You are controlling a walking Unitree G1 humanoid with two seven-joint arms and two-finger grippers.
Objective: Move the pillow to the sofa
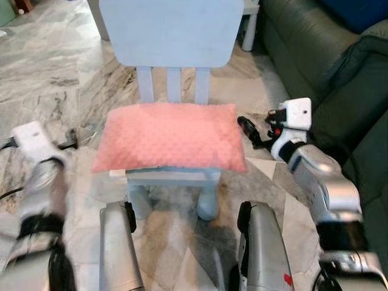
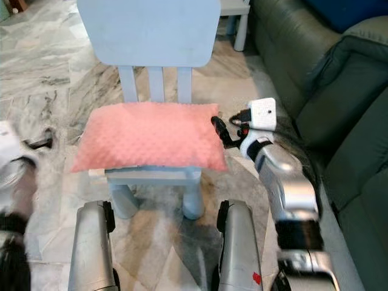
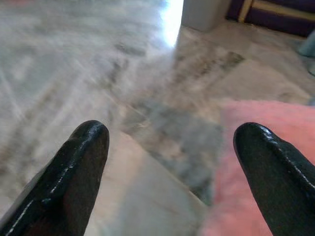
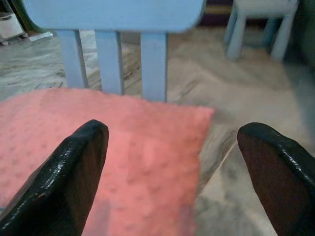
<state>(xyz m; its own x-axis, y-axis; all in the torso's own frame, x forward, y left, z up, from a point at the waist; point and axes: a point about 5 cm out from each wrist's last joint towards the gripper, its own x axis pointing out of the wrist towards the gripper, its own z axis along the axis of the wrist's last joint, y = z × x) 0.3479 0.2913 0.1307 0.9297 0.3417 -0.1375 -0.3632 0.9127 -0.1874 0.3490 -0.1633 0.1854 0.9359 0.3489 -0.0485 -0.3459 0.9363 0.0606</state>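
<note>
With its two black fingers spread wide apart, the right gripper (image 2: 219, 128) sits just beside the right end of the pink pillow (image 1: 171, 136), holding nothing; right wrist view shows one finger (image 4: 64, 182) over the pink fabric and the other over bare floor past the pillow's edge. Left gripper (image 3: 172, 172) also has fingers apart, empty, low near the pillow's left end, one fingertip (image 3: 275, 172) in front of pink fabric, the other over floor. Left arm (image 1: 36, 182) is blurred in the head views. Pillow lies flat across the seat of a small light-blue chair (image 1: 173, 36), overhanging the seat on both sides, chair back slats behind it. Dark green sofa (image 1: 315, 54) stands to the robot's right, apart from the chair. Marbled grey floor (image 1: 48, 79) all around. A pale stool (image 4: 261, 19) stands behind the chair near the sofa. Robot's silver legs (image 1: 118, 248) are at the bottom of the head views.
</note>
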